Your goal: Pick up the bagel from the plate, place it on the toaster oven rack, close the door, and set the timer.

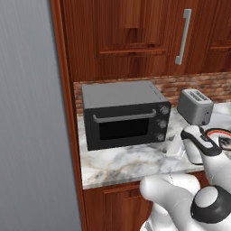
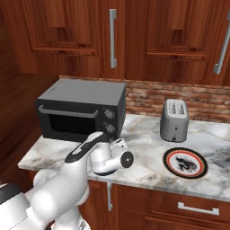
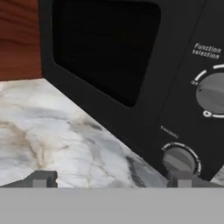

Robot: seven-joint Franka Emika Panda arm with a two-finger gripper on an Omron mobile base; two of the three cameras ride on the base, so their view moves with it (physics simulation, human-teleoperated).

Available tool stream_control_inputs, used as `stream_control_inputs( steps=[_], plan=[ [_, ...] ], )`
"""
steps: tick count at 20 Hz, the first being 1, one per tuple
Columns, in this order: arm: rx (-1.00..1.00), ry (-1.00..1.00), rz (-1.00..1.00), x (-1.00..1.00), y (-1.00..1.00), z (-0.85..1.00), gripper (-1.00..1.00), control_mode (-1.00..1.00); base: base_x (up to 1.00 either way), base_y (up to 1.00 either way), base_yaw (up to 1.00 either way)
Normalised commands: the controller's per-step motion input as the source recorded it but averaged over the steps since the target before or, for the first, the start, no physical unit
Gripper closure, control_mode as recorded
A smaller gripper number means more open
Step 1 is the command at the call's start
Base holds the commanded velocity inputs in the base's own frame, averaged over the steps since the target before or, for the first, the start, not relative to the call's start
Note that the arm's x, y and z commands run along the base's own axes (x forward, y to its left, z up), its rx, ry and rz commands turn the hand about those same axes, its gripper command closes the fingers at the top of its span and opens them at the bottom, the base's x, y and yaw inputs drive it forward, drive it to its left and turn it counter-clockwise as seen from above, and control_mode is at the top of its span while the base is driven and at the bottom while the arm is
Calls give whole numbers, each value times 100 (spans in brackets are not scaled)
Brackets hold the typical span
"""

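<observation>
Step in hand: judging by the shut door [image 1: 122,127] and the bare plate [image 2: 184,162], the bagel is probably lying inside the oven [image 1: 122,113], behind dark glass that is hiding it; the timer is what remains.
Gripper: the gripper [image 3: 111,180] is hovering low over the counter [image 3: 52,135], its 2 fingertips [image 3: 40,179] standing well apart with nothing between them.
Timer knob: the lowest knob [image 3: 179,159] is sitting just above the right fingertip, at about 2 o'clock from the gripper's middle.
Doing it well: the hand is needing to shift toward 3 o'clock in its own view until the knob is lying between the tips, then close gently and twist without pushing the oven back.
Risk: the function knob [image 3: 212,92] is sitting above, at 12 o'clock from the timer knob; grabbing that one would be the wrong setting.
Left base view: it is showing all 3 knobs in a column and the handle [image 1: 124,117].
Right base view: it is showing the whole plate, and the toaster [image 2: 174,119] at its 11 o'clock.
Hand view: it is giving the knob lettering and the tip-to-knob offset.
</observation>
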Motion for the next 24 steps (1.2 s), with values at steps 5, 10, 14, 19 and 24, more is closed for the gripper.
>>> stream_control_inputs(
  steps=[5, 10, 14, 19, 24],
  plan=[
    [-1, -22, 0, 0, 0, -22, -100, -100, 0, 0, 0],
    [0, -22, 0, 2, 0, -5, -100, -100, 0, 0, 0],
    [0, -22, -2, 0, 12, 0, -100, -100, 0, 0, 0],
    [0, -16, -9, 5, 25, 0, -100, -100, 0, 0, 0],
    [-2, -5, -17, 20, 31, 0, -100, -100, 0, 0, 0]
  ],
)
